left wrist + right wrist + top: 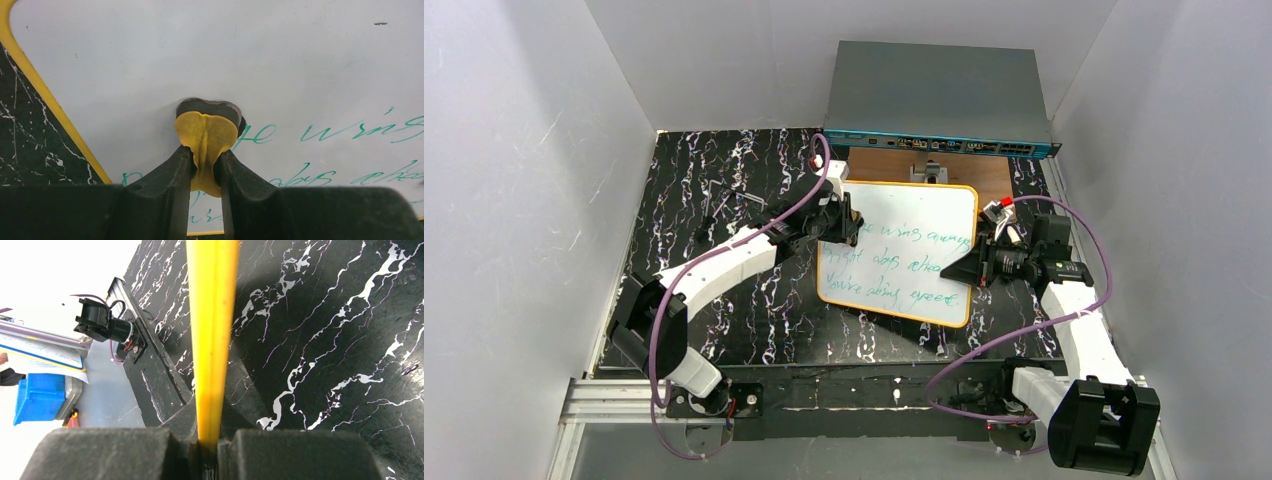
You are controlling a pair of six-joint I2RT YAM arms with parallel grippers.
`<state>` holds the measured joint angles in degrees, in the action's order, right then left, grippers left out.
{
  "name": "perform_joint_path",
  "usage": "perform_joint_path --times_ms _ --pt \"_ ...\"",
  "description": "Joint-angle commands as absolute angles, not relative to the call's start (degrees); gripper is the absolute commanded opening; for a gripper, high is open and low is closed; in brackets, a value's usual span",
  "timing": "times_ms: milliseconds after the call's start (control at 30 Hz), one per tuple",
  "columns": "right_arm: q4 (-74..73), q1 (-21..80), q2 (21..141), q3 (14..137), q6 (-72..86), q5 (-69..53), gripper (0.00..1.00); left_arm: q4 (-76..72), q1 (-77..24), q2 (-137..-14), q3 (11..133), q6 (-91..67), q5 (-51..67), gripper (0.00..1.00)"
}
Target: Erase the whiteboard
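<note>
The whiteboard [899, 255] is held up above the middle of the black marbled table [754, 300], with its far edge toward a grey box [939, 95] at 12 o'clock. Each claw is on an opposite side of it. The left claw [839, 220] is over the board's 10 o'clock corner. Its fingers [172, 172] are pinched tight around a yellow pad [206, 132] with a dark underside, and the pad is squeezed into a fold over the white surface. In the left wrist view, green writing [350, 132] runs rightward from the pad's 3 o'clock, with lower lines starting at its 7 o'clock. The right claw [969, 268] is at the board's 4 o'clock edge and is closed on the orange-yellow rim [212, 340], which runs edge-on straight up between its fingers (that side is lifted off the table). The left arm [724, 265] stretches from its base at 7 o'clock up toward 1 o'clock, with the wrist angled down onto the board. The right arm [1079, 320] rises from 5 o'clock, then bends so the claw points across toward 9 o'clock.
</note>
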<state>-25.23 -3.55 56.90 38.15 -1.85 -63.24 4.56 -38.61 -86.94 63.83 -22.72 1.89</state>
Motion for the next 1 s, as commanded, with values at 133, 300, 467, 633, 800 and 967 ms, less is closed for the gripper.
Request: perform_joint_path --times_ms 133,300,467,633,800,967 --pt "-23.6 -2.1 54.9 40.9 -9.1 -68.9 0.01 9.9 -34.5 -85.8 65.5 -24.6 -6.1 0.0" --pt "-23.8 -2.2 54.8 40.9 -9.3 -69.2 0.01 7.2 -38.8 -87.4 66.1 -24.1 0.0 0.0" --pt "-23.7 -2.3 55.0 40.8 -9.3 -69.4 0.01 4.8 -43.1 -87.0 64.5 -23.8 -1.8 0.0" --pt "-23.8 -2.3 54.9 40.8 -9.3 -69.7 0.01 7.8 -37.4 -85.0 64.1 -25.7 -8.9 0.0" --pt "-23.8 -2.5 54.8 40.9 -9.5 -69.7 0.01 6.1 -34.4 -83.7 62.9 -25.1 -3.2 0.0" --pt "-23.8 -2.6 55.1 40.8 -9.6 -69.7 0.01 3.0 -44.2 -84.2 61.8 -22.8 -4.3 0.0"
